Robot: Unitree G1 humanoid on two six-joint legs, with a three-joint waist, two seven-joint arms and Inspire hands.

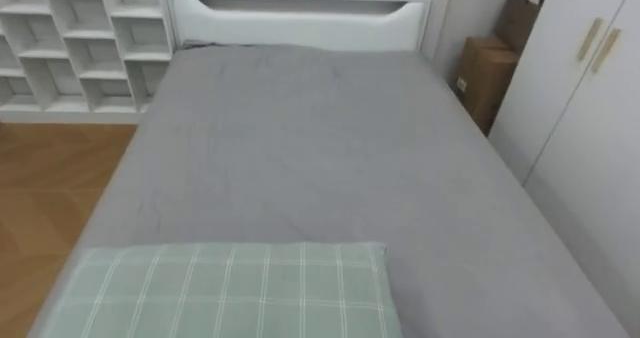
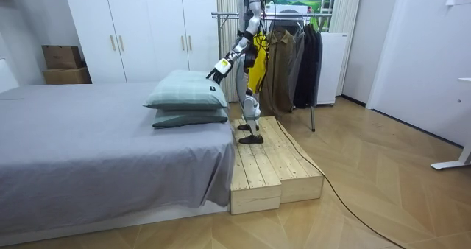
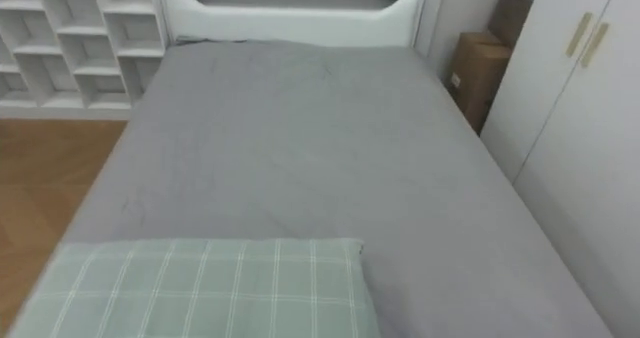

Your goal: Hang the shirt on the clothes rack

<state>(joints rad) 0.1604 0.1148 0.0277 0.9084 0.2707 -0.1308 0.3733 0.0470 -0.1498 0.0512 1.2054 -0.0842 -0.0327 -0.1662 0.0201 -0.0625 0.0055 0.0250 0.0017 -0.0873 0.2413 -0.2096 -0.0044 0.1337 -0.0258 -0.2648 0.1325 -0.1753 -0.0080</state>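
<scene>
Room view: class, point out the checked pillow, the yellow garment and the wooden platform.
checked pillow (image 2: 188, 90), room view, its top face.
yellow garment (image 2: 259, 76), room view, its lower half.
wooden platform (image 2: 266, 160), room view, its top planks.

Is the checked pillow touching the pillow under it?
Touching. The room view shows the checked pillow lying right on the darker pillow, with no gap.

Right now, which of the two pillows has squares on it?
The top pillow: it is pale green with white lines crossing into squares. The bottom pillow, squashed under it, is darker and looks plain.
</scene>
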